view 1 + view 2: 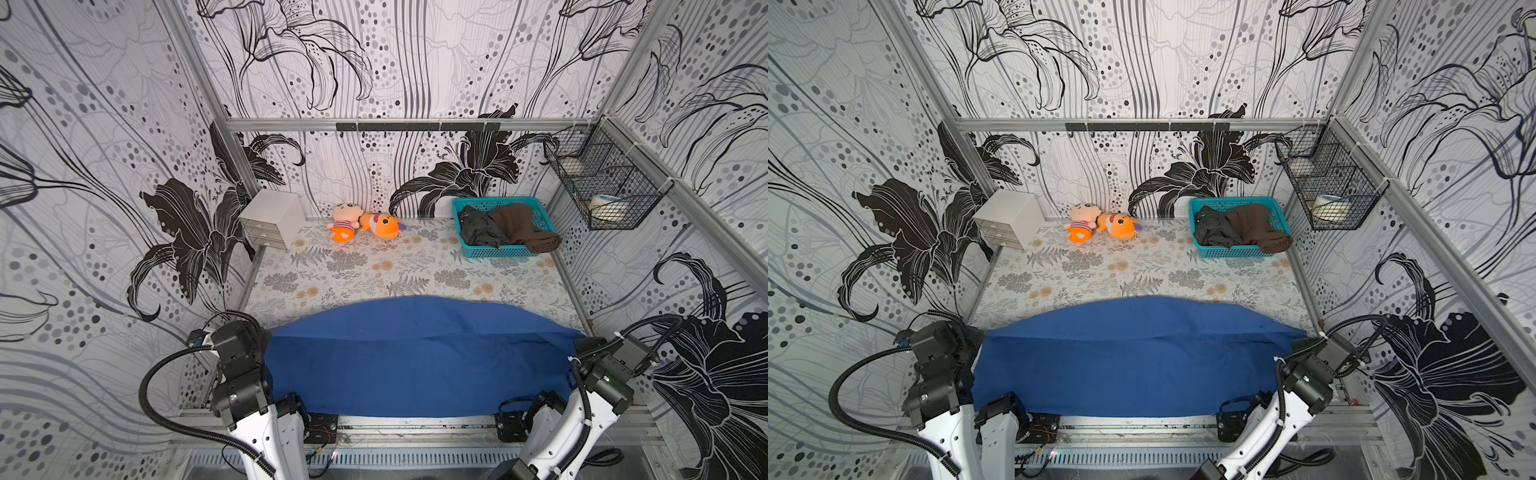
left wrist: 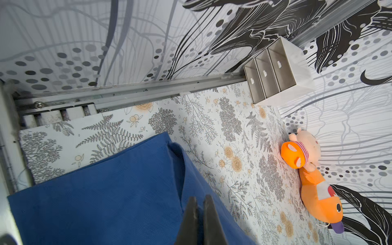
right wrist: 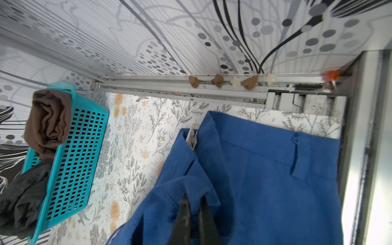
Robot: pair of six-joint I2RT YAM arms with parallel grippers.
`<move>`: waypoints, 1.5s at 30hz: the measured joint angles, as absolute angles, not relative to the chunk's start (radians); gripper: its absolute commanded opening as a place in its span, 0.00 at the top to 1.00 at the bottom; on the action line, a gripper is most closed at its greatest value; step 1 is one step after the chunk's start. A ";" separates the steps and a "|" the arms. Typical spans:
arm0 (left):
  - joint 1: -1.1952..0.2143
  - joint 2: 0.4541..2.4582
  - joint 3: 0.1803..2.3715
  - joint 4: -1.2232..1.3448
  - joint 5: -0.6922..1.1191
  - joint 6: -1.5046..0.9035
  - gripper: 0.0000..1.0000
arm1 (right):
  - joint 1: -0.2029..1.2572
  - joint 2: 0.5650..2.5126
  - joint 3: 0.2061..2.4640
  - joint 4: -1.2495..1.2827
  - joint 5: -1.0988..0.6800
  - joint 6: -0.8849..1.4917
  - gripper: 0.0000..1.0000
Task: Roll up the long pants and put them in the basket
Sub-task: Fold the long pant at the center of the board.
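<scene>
Top views: the long pants (image 1: 415, 365) (image 1: 1125, 365) lie across the near part of the flowered table (image 1: 374, 274). They stretch from the left arm (image 1: 237, 353) to the right arm (image 1: 611, 365), with a crease running from one wrist to the other (the fingertips are hidden under the wrists here). Along the far edge stand a white drawer box (image 1: 272, 216), two plush toys (image 1: 361, 226) and a teal basket (image 1: 459, 208).

Left wrist view: the left gripper (image 2: 200, 199) has its fingers almost together on the raised fold at the leg end, seemingly pinching it. Just beside them the blue cloth drops away to the table.

Right wrist view: the right gripper (image 3: 194, 201) is equally narrow, with a bunch of waistband cloth gathered up around its tips and pinched between them. The basket sits well apart, holding a dark grey garment (image 3: 23, 201) and a brown garment (image 3: 48, 123) that hangs over its rim.
</scene>
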State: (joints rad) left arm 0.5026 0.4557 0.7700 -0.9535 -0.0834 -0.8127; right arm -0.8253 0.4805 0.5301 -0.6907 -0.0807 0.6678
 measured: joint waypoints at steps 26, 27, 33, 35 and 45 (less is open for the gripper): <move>0.503 0.327 0.737 -1.085 -0.237 -0.964 0.01 | -0.812 0.498 0.566 -0.765 0.251 0.675 0.00; 0.503 0.299 0.738 -1.088 -0.257 -0.976 0.01 | -0.812 0.496 0.566 -0.769 0.271 0.682 0.00; 0.503 0.279 0.791 -1.103 -0.326 -0.966 0.01 | -0.812 0.476 0.569 -0.811 0.372 0.705 0.00; 0.503 0.314 0.819 -1.083 -0.304 -0.922 0.01 | -0.811 0.452 0.576 -0.809 0.365 0.698 0.00; 0.498 0.632 0.834 -0.871 0.086 -0.733 0.01 | -0.679 0.711 0.552 -0.475 -0.244 0.547 0.01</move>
State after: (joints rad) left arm 0.4984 0.6323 0.8345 -0.8707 0.0856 -0.7330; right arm -0.6792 0.7109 0.5518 -0.4747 -0.2443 0.5472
